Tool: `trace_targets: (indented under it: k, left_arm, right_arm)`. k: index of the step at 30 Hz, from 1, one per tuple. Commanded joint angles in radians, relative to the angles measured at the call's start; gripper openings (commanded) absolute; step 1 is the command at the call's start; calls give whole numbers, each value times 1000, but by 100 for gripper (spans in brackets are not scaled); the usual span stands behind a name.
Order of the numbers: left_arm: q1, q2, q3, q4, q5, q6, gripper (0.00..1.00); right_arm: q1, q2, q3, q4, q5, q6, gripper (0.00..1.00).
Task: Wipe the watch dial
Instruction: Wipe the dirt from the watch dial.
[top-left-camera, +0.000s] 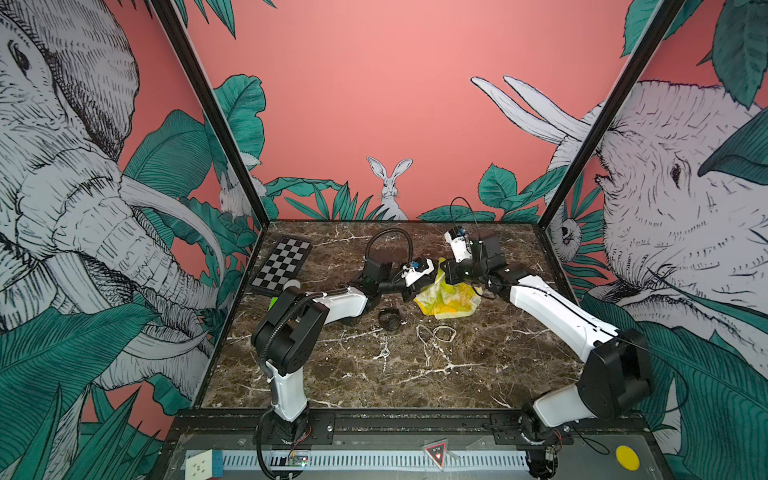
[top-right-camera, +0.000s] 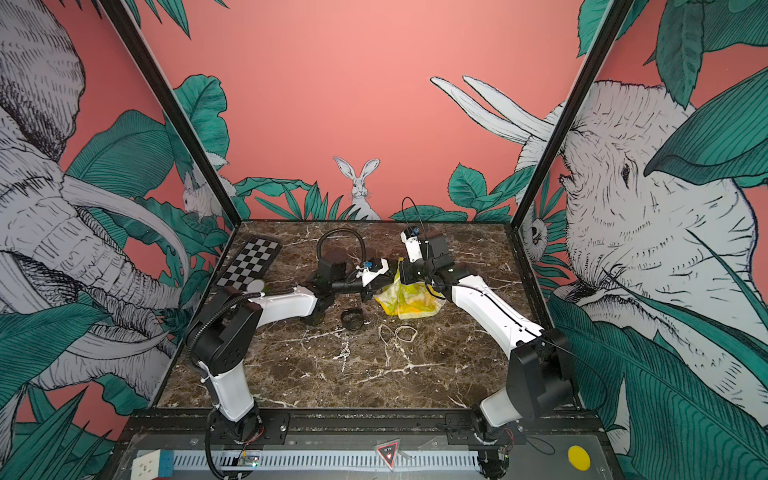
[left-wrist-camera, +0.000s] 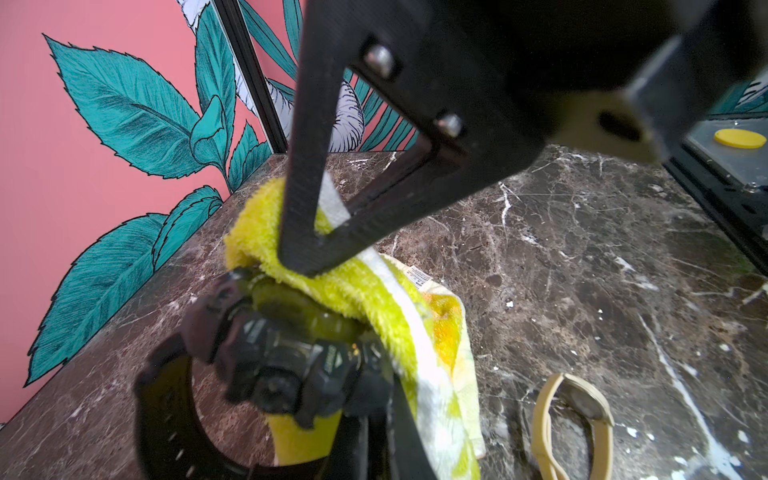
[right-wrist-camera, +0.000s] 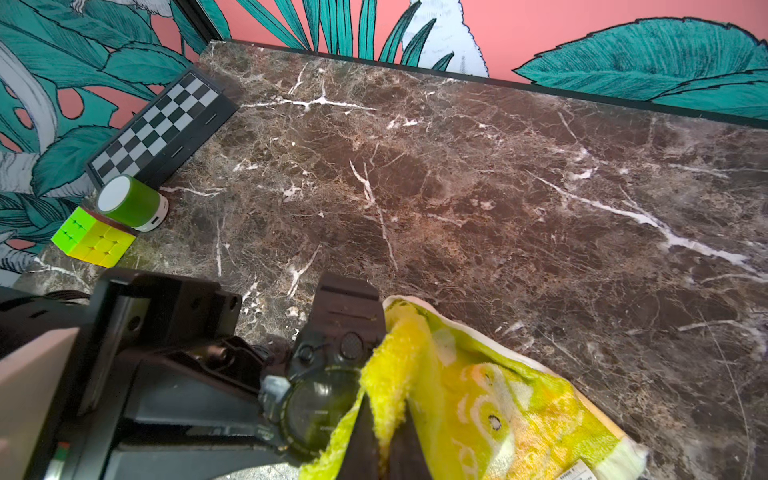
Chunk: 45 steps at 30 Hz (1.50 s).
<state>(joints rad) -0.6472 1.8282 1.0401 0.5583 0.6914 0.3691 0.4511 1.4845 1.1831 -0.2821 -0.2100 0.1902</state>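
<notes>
My left gripper (left-wrist-camera: 374, 399) is shut on a black watch (left-wrist-camera: 282, 357) and holds it above the marble table (top-left-camera: 478, 374). In the right wrist view its round dial (right-wrist-camera: 320, 407) faces up, partly under a yellow towel (right-wrist-camera: 457, 395). My right gripper (right-wrist-camera: 384, 432) is shut on a fold of that towel and presses it against the dial's edge. In both top views the left gripper (top-left-camera: 430, 276) and right gripper (top-left-camera: 448, 274) meet over the towel (top-left-camera: 449, 297), whose free end trails onto the table. The held watch is hidden there.
A second black watch (top-left-camera: 390, 319) and a beige watch (top-left-camera: 436, 332) lie on the table in front of the towel. A chessboard (top-left-camera: 282, 266), a green cylinder (right-wrist-camera: 133, 203) and a puzzle cube (right-wrist-camera: 93, 241) sit at the far left.
</notes>
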Motion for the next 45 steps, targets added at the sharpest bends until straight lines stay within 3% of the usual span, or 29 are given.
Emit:
trace_targets:
  k: [1, 11, 28, 35, 45]
  left_arm:
    - [-5, -53, 38, 26, 22, 38, 0]
    - [-6, -24, 78, -9, 23, 36, 0]
    - [-6, -24, 79, 52, 28, 15, 0]
    - [-6, -24, 59, 146, -43, 2, 0]
    - [-5, -49, 29, 169, -46, 1, 0]
  right_arm:
    - [-5, -34, 2, -19, 49, -18, 0]
    - [-6, -127, -33, 54, -102, -5, 0]
    - [-3, -5, -20, 134, -197, 67, 0]
    - [-1, -6, -50, 85, -143, 44, 0]
    - [-1, 28, -12, -38, 4, 7, 0]
